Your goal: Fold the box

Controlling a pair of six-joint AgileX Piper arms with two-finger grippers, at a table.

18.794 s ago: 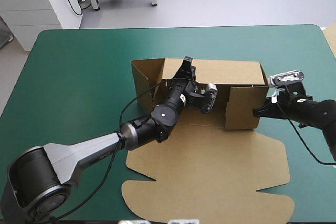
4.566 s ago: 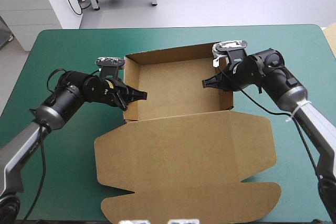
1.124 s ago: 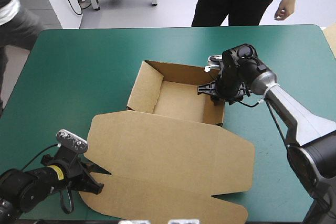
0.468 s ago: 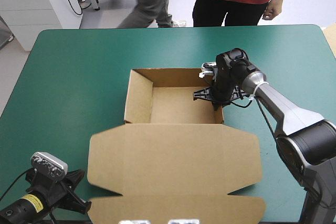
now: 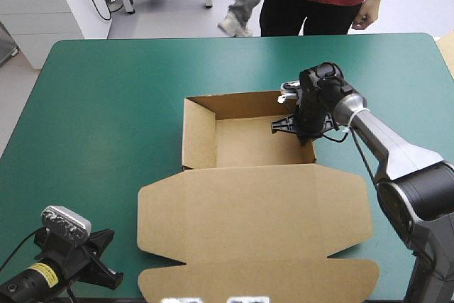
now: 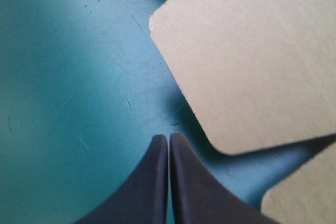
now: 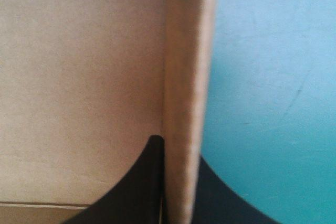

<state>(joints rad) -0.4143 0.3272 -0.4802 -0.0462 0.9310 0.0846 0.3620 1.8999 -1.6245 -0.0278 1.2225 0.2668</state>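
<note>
The brown box point(image 5: 248, 140) stands as an open tray mid-table, its walls raised. Its lid point(image 5: 255, 204) lies flat toward the near edge. My right gripper point(image 5: 294, 127) is at the tray's right wall. In the right wrist view the black fingers point(image 7: 176, 145) are shut on that wall point(image 7: 186, 66), one finger inside the tray and one outside. My left gripper point(image 5: 108, 269) rests low at the near left corner, off the board. In the left wrist view its fingers point(image 6: 168, 136) are shut and hold nothing, just short of the lid's rounded corner point(image 6: 247, 66).
Bare teal-green cover point(image 5: 106, 104) lies left of and beyond the tray. The lid's front flap point(image 5: 262, 282) reaches close to the table's near edge. A sliver of pale board point(image 5: 448, 47) shows at the table's far right edge.
The box has turned square and slid a little to the right with my right gripper on its wall. The left gripper drew back to the near left corner earlier and now stays put.
</note>
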